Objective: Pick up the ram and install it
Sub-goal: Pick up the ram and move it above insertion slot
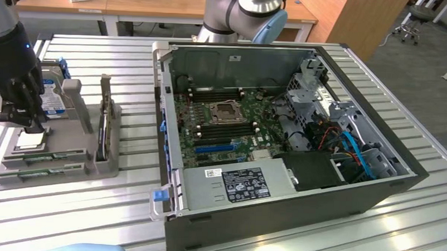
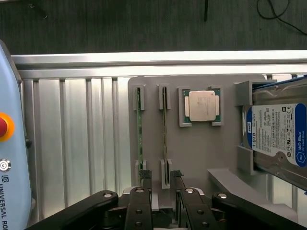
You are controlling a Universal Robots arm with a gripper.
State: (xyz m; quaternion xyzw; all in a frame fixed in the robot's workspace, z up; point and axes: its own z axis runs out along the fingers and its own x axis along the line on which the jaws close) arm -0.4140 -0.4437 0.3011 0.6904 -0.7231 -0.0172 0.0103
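Note:
Two ram sticks stand on edge in slots of a grey holder (image 2: 201, 153). One ram stick (image 2: 139, 129) is green; the other ram stick (image 2: 164, 129) looks thinner and darker. My gripper (image 2: 162, 178) is open above the holder, its fingertips (image 2: 146, 176) standing on either side of the darker stick's near end, with nothing held. In the exterior view the gripper (image 1: 17, 121) hangs over the holder (image 1: 95, 160) at the exterior view's left, and the ram sticks (image 1: 48, 157) lie along the holder's front.
A silver-topped processor (image 2: 202, 105) and a blue-labelled hard drive (image 2: 278, 134) sit in the same holder. The open computer case (image 1: 283, 122) lies on the slatted table, its motherboard (image 1: 223, 125) exposed. A teach pendant (image 2: 9, 143) rests beside the holder.

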